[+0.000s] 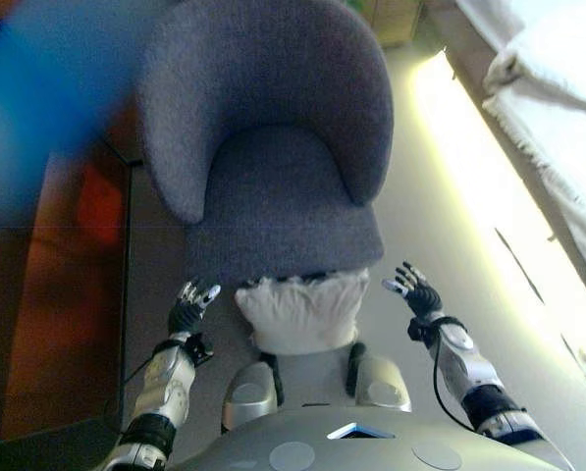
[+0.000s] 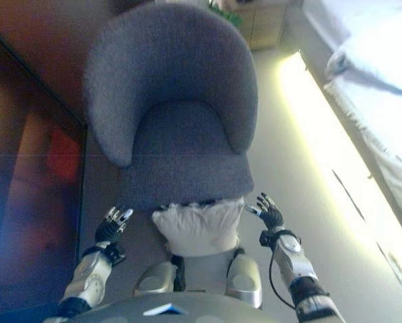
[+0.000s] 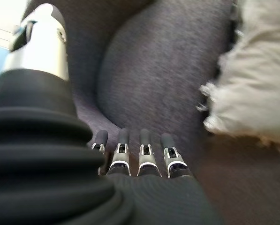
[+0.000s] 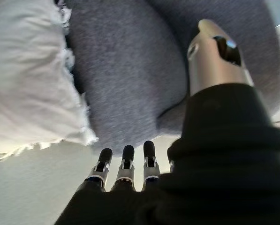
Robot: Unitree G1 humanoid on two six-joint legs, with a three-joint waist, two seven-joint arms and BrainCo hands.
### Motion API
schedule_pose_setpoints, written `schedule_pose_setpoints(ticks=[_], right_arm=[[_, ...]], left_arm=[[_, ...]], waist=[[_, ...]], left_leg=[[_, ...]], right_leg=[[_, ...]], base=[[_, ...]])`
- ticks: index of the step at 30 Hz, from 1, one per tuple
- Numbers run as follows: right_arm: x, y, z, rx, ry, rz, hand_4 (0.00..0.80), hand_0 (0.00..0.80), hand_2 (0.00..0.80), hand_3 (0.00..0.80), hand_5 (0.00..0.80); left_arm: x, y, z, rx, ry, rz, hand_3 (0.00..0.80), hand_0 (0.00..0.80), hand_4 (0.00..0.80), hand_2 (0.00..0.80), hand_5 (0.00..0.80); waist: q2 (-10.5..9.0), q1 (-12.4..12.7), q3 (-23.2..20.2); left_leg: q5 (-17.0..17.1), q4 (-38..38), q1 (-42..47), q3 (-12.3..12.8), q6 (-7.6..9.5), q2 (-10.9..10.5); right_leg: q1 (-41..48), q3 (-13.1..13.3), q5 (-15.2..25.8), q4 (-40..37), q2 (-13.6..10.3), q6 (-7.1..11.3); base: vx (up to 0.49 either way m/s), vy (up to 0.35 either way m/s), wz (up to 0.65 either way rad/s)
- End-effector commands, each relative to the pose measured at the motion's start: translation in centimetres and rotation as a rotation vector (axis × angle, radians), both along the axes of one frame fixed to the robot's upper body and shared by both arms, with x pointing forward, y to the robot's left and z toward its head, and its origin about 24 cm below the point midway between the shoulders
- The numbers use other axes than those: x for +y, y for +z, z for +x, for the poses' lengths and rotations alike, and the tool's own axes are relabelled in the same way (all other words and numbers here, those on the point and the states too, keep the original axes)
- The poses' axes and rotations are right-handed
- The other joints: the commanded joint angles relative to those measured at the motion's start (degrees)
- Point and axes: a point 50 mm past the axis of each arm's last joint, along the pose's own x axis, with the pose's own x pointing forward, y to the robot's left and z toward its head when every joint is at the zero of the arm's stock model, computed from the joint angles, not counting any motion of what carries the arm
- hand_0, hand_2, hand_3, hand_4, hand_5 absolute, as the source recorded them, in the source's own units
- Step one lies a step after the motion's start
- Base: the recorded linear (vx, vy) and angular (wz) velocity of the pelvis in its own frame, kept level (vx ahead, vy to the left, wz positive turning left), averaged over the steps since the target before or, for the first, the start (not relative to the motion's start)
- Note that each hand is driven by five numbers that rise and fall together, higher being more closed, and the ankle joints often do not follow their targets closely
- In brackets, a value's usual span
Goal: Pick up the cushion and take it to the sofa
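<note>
A white fringed cushion (image 1: 300, 311) lies on the floor against the front of a grey tub armchair (image 1: 273, 147), between my two hands. My left hand (image 1: 191, 306) is open just left of the cushion, apart from it. My right hand (image 1: 412, 287) is open a little to the right of the cushion, also apart. The cushion shows in the left wrist view (image 3: 252, 84) and in the right wrist view (image 4: 27, 79), beside the chair's seat. Neither hand holds anything.
A dark reddish panel (image 1: 47, 294) stands to the left of the chair. A bed with white bedding (image 1: 558, 108) runs along the right, with a bright strip of floor (image 1: 459, 167) beside it. A wooden cabinet (image 2: 268, 23) stands behind the chair.
</note>
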Motion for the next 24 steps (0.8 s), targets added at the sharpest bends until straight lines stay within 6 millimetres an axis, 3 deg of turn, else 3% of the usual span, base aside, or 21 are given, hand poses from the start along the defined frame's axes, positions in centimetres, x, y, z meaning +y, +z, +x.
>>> schedule_pose_setpoints(ticks=[1,3,5,9,15,21,24], right_arm=[[0.6,2.3,2.9,-0.123,-0.003,-0.026,0.000,0.000,0.000,0.000,0.000],[-0.3,2.4,3.4,-0.110,-0.038,-0.036,0.000,0.000,0.000,0.000,0.000],[-0.7,3.1,4.5,-0.125,-0.038,-0.043,0.000,0.000,0.000,0.000,0.000],[-0.9,5.7,7.4,-0.185,-0.034,-0.066,0.000,0.000,0.000,0.000,0.000],[-1.2,8.9,10.2,-0.264,-0.034,-0.095,0.000,0.000,0.000,0.000,0.000],[-1.2,12.9,12.9,-0.354,0.010,-0.133,0.000,0.000,0.000,0.000,0.000],[-1.2,14.0,13.6,-0.375,0.020,-0.125,0.000,0.000,0.000,0.000,0.000]], left_arm=[[0.0,2.8,3.3,-0.155,-0.055,0.075,0.000,0.000,0.000,0.000,0.000],[-0.2,3.3,4.2,-0.170,-0.070,0.079,0.000,0.000,0.000,0.000,0.000],[-0.3,4.0,5.2,-0.203,-0.063,0.079,0.000,0.000,0.000,0.000,0.000],[-0.3,5.9,7.3,-0.268,-0.042,0.091,0.000,0.000,0.000,0.000,0.000],[-1.0,7.6,9.7,-0.335,-0.026,0.083,0.000,0.000,0.000,0.000,0.000],[-1.3,9.9,11.9,-0.392,0.005,0.073,0.000,0.000,0.000,0.000,0.000],[-1.1,10.5,12.4,-0.407,0.024,0.056,0.000,0.000,0.000,0.000,0.000]], waist=[[-0.47,1.8,6.1],[0.04,1.4,8.2],[0.17,1.5,9.9],[0.45,1.5,12.5],[1.05,1.2,14.3],[1.98,1.1,15.4],[2.20,1.0,15.5]], left_leg=[[-2.2,5.5,-4.2,-0.6,3.69,-1.1],[-4.2,9.7,-7.1,-1.5,3.92,-1.0],[-7.3,15.2,-10.8,-1.9,3.19,-0.5],[-9.7,22.7,-18.4,-1.5,2.69,1.7],[-12.3,32.8,-28.8,-2.8,3.27,2.9],[-15.9,45.6,-41.0,-4.5,4.34,3.6],[-17.4,50.9,-46.0,-5.3,4.51,3.8]], right_leg=[[-3.3,0.7,5.9,5.1,-4.9,0.40],[-6.1,3.4,6.4,6.5,-6.2,0.20],[-6.9,3.4,3.6,6.8,-5.8,0.99],[-13.1,3.7,1.0,12.2,-5.2,0.68],[-23.9,5.0,-3.6,24.1,-4.7,-0.96],[-36.1,8.0,-8.0,36.4,-3.5,-2.50],[-40.9,9.0,-10.2,41.4,-2.8,-3.01]], base=[[-0.098,0.049,0.00],[-0.064,-0.012,-0.02],[-0.060,-0.074,-0.01],[-0.153,-0.078,-0.09],[-0.081,-0.031,0.03],[-0.067,-0.007,0.00],[-0.044,-0.017,-0.03]])
